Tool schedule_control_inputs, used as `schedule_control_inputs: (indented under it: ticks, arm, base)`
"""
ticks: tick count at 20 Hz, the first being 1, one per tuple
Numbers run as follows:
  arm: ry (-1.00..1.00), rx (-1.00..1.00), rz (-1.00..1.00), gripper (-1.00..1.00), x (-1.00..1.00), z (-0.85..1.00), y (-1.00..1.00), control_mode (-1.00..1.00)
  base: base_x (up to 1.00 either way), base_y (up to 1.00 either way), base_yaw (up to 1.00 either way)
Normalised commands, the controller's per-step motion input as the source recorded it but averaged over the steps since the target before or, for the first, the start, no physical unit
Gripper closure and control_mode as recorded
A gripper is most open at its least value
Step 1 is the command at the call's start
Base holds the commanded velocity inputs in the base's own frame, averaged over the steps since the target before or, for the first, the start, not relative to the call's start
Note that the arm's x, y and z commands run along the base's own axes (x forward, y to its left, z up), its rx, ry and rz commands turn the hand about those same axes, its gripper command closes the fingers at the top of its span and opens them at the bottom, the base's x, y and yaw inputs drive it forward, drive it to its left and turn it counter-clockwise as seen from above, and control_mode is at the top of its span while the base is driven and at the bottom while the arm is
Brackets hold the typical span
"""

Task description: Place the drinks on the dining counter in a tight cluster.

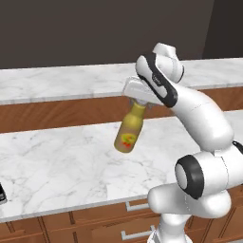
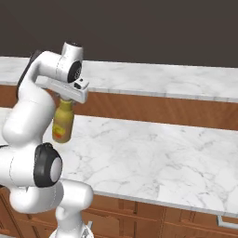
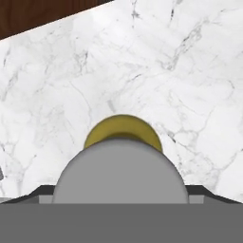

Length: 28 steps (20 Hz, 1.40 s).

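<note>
The jaws stand wide and grip the yellow bottle (image 1: pixel 129 132) at its grey cap (image 3: pixel 120 173) — the bottle hangs from the gripper (image 1: pixel 138 101) clear of any surface. It tilts, its base swung toward the left of the left base view while its neck sits up in the gripper. Its red and yellow label (image 1: pixel 127 139) faces that camera low on the body.

The bottle hangs above the near table (image 1: pixel 61 166), a white marble slab with grey veins set over wooden drawers with silver handles (image 1: pixel 137 206). In the right base view the bottle (image 2: pixel 62 122) is over the left end of this slab, close beside the arm's white upper link. Beyond the bottle, past a brown wood panel (image 1: pixel 57 113), lies the far table (image 1: pixel 66 80), also white marble, and the bottle is well short of it.

In the hand view the grey cap bulks large at the bottom, with the yellow shoulder (image 3: pixel 122 128) of the bottle showing past it and veined marble beneath.

At the left edge of the left base view, a small dark thing (image 1: pixel 2 193) rests on the near table, well apart from the bottle — too cut off to tell what it is.
</note>
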Motion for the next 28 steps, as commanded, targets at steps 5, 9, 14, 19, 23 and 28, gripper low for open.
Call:
schedule_control_inputs:
  ticks: [5,9,14,19,23,28]
  arm:
    - [0.07,-0.04,0.06,1.00,-0.63,0.58,-0.28,-1.00]
    - [0.27,-0.33,0.06,1.00,-0.44,0.47,0.00,-1.00]
    - [0.08,-0.20,0.02,1.00,-0.44,0.14,0.15,-1.00]
    - [-0.20,0.08,0.00,1.00,-0.73,0.07,-0.11,-1.00]
    - [-0.38,0.12,0.00,1.00,-0.83,0.02,-0.10,-1.00]
    - [-0.20,0.03,0.00,1.00,-0.72,0.04,-0.11,-1.00]
  base:
    - [0.00,0.00,0.00]
    - [0.00,0.00,0.00]
    - [0.00,0.00,0.00]
    - [0.00,0.00,0.00]
    - [0.00,0.00,0.00]
    - [0.00,0.00,0.00]
